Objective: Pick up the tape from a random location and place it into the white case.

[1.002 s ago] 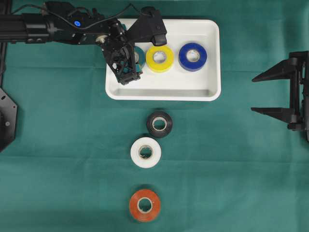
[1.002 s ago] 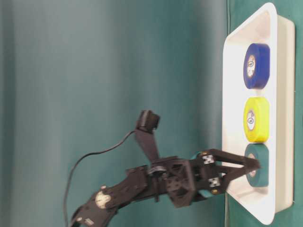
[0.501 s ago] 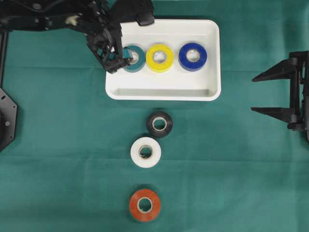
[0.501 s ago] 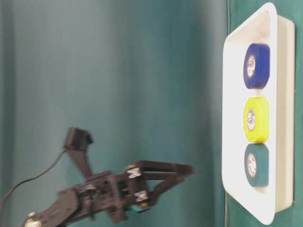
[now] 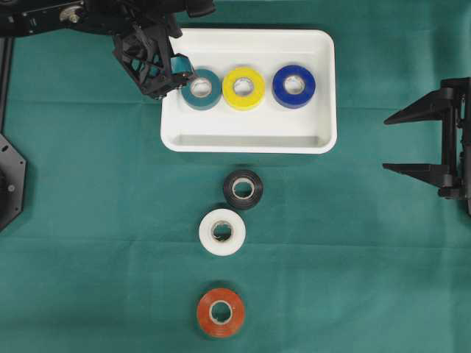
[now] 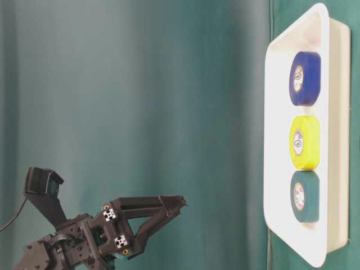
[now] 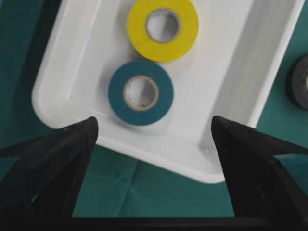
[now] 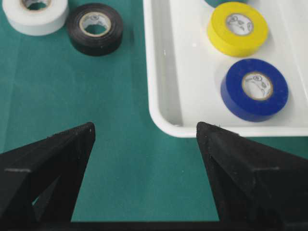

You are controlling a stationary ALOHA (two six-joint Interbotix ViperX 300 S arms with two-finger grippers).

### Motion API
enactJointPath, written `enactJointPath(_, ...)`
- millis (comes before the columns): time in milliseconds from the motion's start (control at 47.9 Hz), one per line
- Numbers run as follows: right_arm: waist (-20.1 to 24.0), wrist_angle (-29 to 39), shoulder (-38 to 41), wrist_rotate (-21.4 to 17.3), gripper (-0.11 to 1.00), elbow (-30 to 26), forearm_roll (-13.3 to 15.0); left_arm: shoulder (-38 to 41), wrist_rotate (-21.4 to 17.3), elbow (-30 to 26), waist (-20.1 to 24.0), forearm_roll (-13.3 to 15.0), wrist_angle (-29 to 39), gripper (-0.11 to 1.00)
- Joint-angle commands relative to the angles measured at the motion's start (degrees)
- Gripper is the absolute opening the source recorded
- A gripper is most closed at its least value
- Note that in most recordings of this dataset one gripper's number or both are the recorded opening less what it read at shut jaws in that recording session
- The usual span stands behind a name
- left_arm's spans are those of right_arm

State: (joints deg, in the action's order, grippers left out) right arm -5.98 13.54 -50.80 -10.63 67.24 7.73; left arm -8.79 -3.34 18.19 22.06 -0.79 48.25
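Overhead: the white case (image 5: pixel 249 132) sits toward twelve o'clock on the green bench (image 5: pixel 96 220), holding a teal roll (image 5: pixel 202 89), a yellow roll (image 5: pixel 243 88) and a blue roll (image 5: pixel 294 86) in a row. Outside it, toward six o'clock, lie a black roll (image 5: pixel 243 189), a white roll (image 5: pixel 222 232) and an orange roll (image 5: pixel 221 312). The left gripper (image 5: pixel 156 73) hangs at the case's nine o'clock rim, empty. The next pick is probably the teal roll; come down over it squarely so the fingers straddle its sides.

Table-level: the left gripper (image 6: pixel 171 205) is well clear of the case.

Left wrist: its fingers (image 7: pixel 72 149) are spread wide, nothing between them.

Right wrist: the right gripper (image 8: pixel 144 144) is also spread and empty, near the case's corner.
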Motion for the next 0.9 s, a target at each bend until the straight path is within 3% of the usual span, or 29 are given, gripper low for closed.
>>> enactJointPath(0,0.2,-0.3,0.3,-0.1,0.84,-1.6,0.1,-1.3,-0.4,-1.0,-1.2,-0.1,-0.2,0.94)
enactJointPath(501,0.1,-0.3,0.3,-0.1,0.84,-1.8,0.1,-2.4,-0.4,1.2,-17.0,0.0,-0.8,0.94)
enactJointPath(877,0.2,-0.3,0.3,-0.2,0.84,-1.8,0.0,-3.3,-0.4,2.7,-18.5,0.0,-2.2,0.94)
